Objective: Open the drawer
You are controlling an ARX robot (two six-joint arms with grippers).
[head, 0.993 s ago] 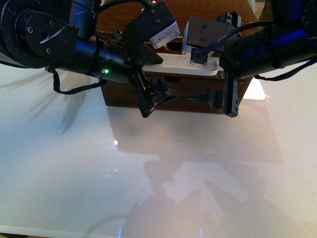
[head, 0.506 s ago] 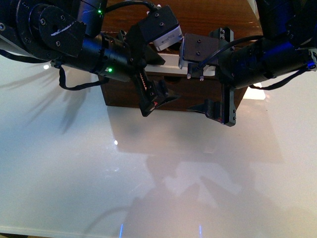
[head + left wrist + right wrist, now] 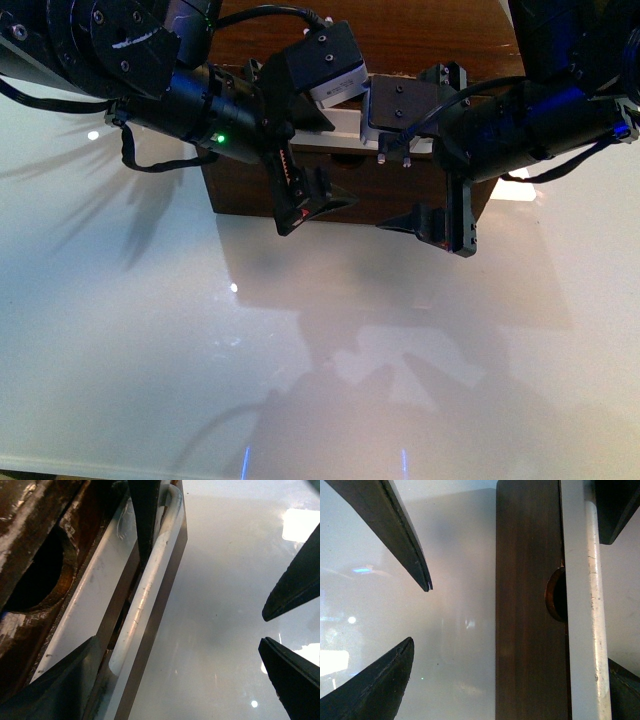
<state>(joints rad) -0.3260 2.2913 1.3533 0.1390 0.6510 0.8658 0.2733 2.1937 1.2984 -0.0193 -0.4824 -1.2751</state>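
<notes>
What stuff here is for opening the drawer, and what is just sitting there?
For the job:
- the drawer
- its white handle
- the left gripper, open, with one finger tucked behind the handle
- the right gripper, open around the handle

Just there:
- the white table
- the top of the wooden box that holds the drawer

Black arms [image 3: 120, 60], looped black cables [image 3: 150, 167], seemingly a green light [image 3: 221, 139].
</notes>
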